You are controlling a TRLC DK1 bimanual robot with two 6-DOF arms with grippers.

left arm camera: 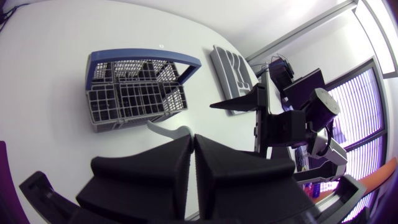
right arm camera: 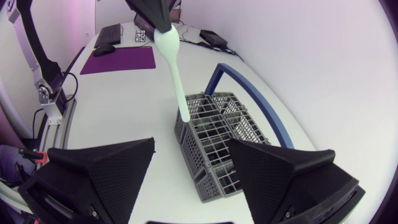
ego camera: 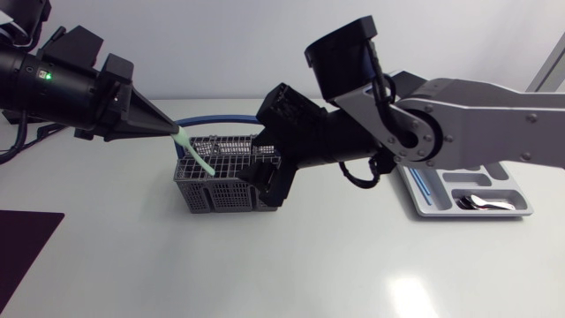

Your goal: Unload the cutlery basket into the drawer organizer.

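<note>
Left gripper [ego camera: 174, 132]: clamped on the upper end of the pale green utensil [ego camera: 196, 155]
Its axis: slants down from the fingertips, lower end over the cutlery basket [ego camera: 225, 185] front rim
Right gripper [ego camera: 265, 170]: fingers spread, empty, at the basket's right end
Drawer organizer [ego camera: 468, 215]: well off to the right, beyond the right arm, which is nearer to it

The right hand [ego camera: 262, 168] and pale green utensil [ego camera: 196, 155] crowd the basket [ego camera: 207, 196].
</note>
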